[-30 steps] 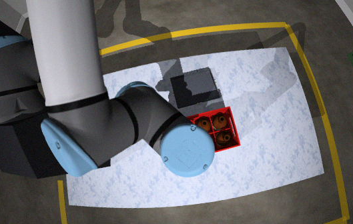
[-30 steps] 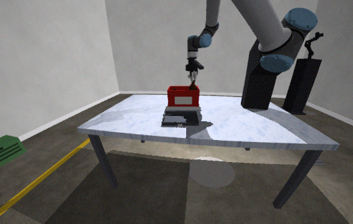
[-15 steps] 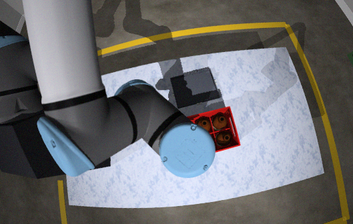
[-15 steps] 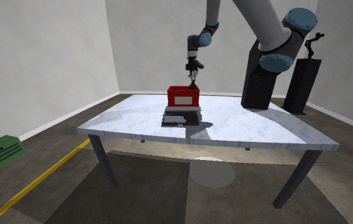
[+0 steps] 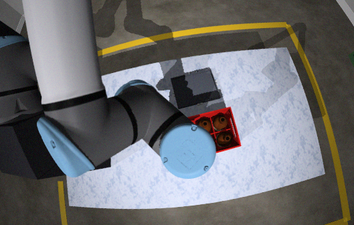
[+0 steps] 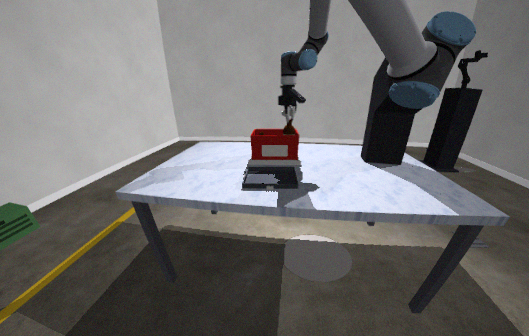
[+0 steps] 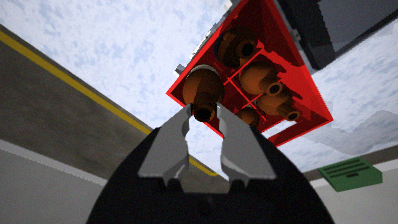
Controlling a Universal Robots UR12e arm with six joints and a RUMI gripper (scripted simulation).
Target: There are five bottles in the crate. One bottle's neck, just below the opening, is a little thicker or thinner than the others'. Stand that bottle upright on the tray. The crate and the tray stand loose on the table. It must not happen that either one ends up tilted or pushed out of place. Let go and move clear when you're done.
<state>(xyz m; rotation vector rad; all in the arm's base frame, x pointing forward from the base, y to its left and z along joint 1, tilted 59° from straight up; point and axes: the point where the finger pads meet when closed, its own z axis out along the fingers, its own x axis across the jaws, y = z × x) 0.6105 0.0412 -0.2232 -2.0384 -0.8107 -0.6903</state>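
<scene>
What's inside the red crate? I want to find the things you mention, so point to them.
Red crate (image 5: 235, 128) (image 6: 256, 147) (image 7: 314, 90): divider strips and four brown bottles (image 5: 221, 121) (image 7: 258, 79), plus a fifth (image 6: 289, 128) (image 7: 203, 90) at one corner, its neck between the tool's (image 6: 289, 116) (image 7: 206, 111) fingers. Crate floor mostly covered; whether that bottle's base clears the rim, can't tell.

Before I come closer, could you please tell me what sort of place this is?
Probably a robot test cell: a robot arm works over a table, yellow lines mark the floor around it, and plain grey walls stand behind.
</scene>
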